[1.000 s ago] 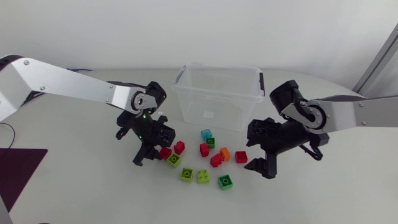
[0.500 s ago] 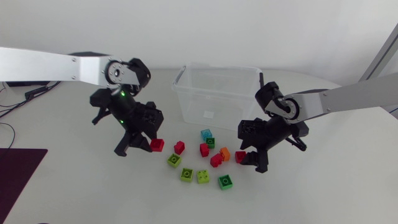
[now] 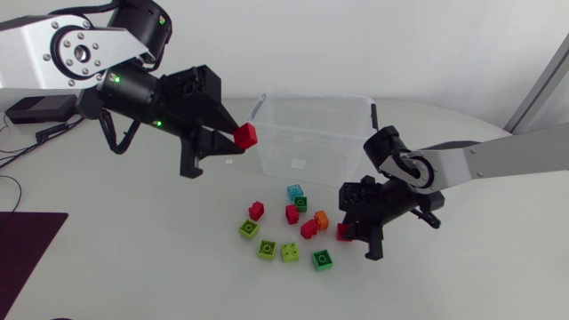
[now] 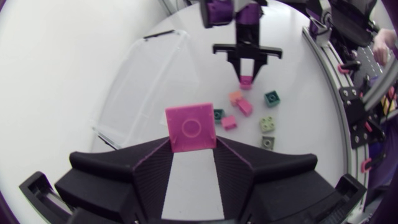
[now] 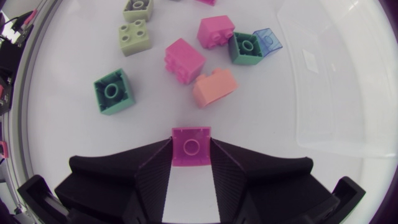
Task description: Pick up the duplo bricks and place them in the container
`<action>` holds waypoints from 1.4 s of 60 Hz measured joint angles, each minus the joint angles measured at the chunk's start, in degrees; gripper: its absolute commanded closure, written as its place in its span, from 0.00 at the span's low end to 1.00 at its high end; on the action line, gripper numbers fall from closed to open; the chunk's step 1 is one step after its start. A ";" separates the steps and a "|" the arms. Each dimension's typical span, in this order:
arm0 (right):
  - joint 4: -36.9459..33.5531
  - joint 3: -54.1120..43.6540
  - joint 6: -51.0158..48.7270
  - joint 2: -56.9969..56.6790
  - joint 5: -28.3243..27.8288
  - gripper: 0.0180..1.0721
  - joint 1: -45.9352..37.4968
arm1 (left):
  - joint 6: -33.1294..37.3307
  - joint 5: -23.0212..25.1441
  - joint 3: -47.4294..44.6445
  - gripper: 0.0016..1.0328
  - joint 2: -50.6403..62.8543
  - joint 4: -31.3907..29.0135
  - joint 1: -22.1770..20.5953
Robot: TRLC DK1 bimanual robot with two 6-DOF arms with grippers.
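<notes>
My left gripper point(image 3: 238, 140) is shut on a red brick point(image 3: 246, 134) and holds it in the air beside the left front corner of the clear container point(image 3: 307, 96). In the left wrist view that brick point(image 4: 191, 127) stands upright between the fingers, with the container point(image 4: 149, 81) ahead. My right gripper point(image 3: 348, 235) is down at the table, shut on another red brick point(image 3: 343, 232). That second brick point(image 5: 191, 146) is pinched from both sides between the fingers point(image 5: 152, 171).
Several loose bricks lie in front of the container: red point(image 3: 256, 211), lime point(image 3: 267, 249), green point(image 3: 322, 260), orange point(image 3: 322, 218) and cyan point(image 3: 295, 191). Ahead of the right gripper lie an orange brick point(image 5: 214, 87) and a green one point(image 5: 112, 91).
My left arm has lifted its red brick off the table and carried it up toward the container. My right gripper has come down onto a red brick and closed on it.
</notes>
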 measured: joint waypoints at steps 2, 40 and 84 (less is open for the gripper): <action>-0.59 -1.09 0.44 -1.64 0.04 0.79 0.00 | -2.47 -0.02 -0.13 0.61 0.00 3.23 -0.15; -3.21 -1.73 13.94 -27.45 -0.63 0.79 1.33 | -36.68 -15.65 12.90 0.52 22.88 22.67 -3.91; 12.79 14.45 25.14 -16.24 5.88 0.79 -0.57 | -45.44 -28.02 -6.40 0.05 -2.80 20.65 -5.66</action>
